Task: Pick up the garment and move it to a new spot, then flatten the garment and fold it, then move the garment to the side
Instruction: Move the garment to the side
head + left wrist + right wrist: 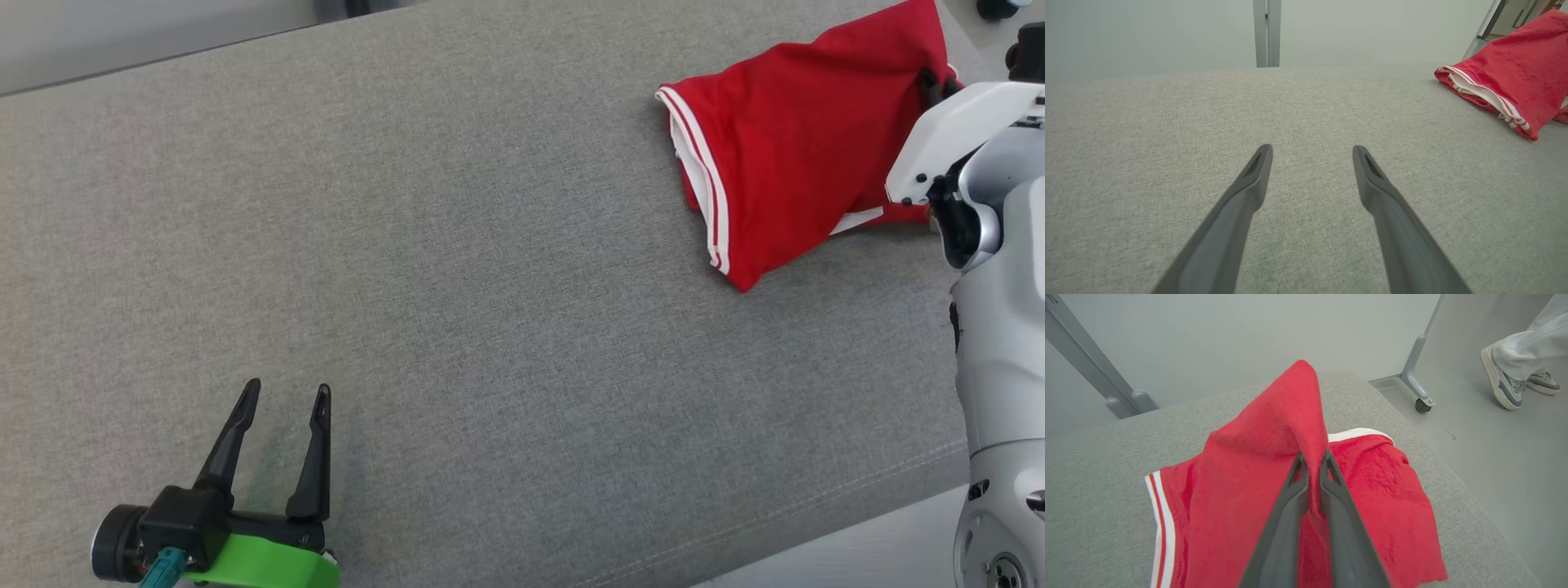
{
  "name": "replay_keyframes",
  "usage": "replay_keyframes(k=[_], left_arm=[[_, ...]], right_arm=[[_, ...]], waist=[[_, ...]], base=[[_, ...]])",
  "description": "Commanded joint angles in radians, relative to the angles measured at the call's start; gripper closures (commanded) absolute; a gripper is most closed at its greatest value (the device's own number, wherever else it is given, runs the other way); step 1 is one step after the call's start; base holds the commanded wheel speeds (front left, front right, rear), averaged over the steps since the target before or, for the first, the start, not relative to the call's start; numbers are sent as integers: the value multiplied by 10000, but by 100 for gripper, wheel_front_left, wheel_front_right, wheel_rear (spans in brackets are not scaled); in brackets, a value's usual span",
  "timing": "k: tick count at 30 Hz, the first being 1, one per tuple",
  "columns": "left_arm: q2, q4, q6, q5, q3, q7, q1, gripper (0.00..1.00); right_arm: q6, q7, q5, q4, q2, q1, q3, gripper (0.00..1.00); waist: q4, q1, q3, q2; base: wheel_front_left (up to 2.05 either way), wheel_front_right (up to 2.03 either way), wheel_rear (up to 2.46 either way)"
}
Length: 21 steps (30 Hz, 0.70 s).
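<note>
The garment [784,155] is red with white stripes along one hem and lies bunched at the far right of the grey padded surface [457,269]. In the right wrist view my right gripper [1312,457] is shut on a fold of the garment [1274,428], which peaks up above the fingertips while the rest drapes down. Low at the left of the head view, my left gripper [287,394] stands open and empty, far from the cloth. Between its spread fingers [1257,171] there is bare grey fabric, and the garment [1506,85] sits off to the upper right.
The padded surface ends close behind and to the right of the garment [1412,428]. On the floor beyond stand a caster leg of a frame [1419,396] and a person's feet in sneakers [1506,384]. My pale right forearm [996,245] covers the garment's right side.
</note>
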Motion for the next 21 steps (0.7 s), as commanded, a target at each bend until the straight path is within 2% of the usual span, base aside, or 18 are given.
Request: replay_keyframes(k=[1, 6, 10, 20, 21], left_arm=[[108, -34, -34, -54, 50, -24, -16, 0], [135, -102, -34, -67, 212, -24, 142, 0], [50, -145, -35, 10, 283, -26, 337, 0], [148, -195, -35, 51, 299, -26, 245, 0], [157, -189, -35, 47, 288, -26, 216, 0]], right_arm=[[-17, -112, -154, -77, 25, -206, -147, 100], [-17, -112, -470, -248, 158, -598, -871, 100], [-17, 211, -542, -445, 198, -713, -1019, 100], [-17, 891, -1061, -957, -124, -239, -1724, 100], [-17, 853, -1194, -995, -112, -164, -1816, 33]], waist=[[43, -1, 198, -1], [178, -1, 174, -1], [149, -1, 79, -1], [25, -1, 170, -1], [29, -1, 175, -1]], base=[[0, 0, 0], [0, 0, 0], [0, 0, 0], [0, 0, 0], [0, 0, 0]])
